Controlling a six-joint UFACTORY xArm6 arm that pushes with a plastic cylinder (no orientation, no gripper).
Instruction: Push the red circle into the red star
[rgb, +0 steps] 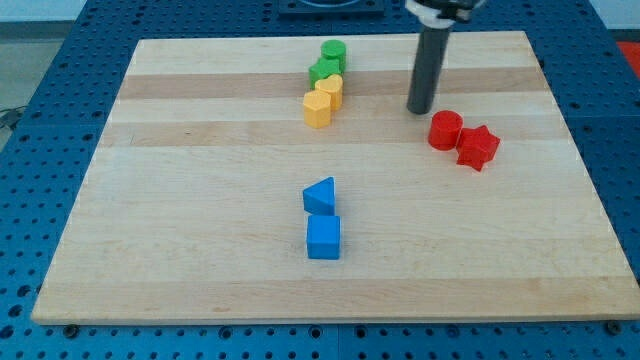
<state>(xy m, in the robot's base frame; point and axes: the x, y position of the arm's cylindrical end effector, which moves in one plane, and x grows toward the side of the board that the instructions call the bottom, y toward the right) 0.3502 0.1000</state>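
Observation:
The red circle (445, 131) sits at the view's right, touching the red star (478, 147) just to its lower right. My tip (419, 110) rests on the board just up and left of the red circle, a small gap away from it. The rod rises from there to the view's top.
A green circle (333, 52) and a green block (323, 71) stand at the top centre, with a yellow block (331, 89) and a yellow hexagon (317, 108) below them. A blue triangle (320, 195) and a blue cube (323, 237) sit at centre. The wooden board (150, 200) lies on a blue perforated table.

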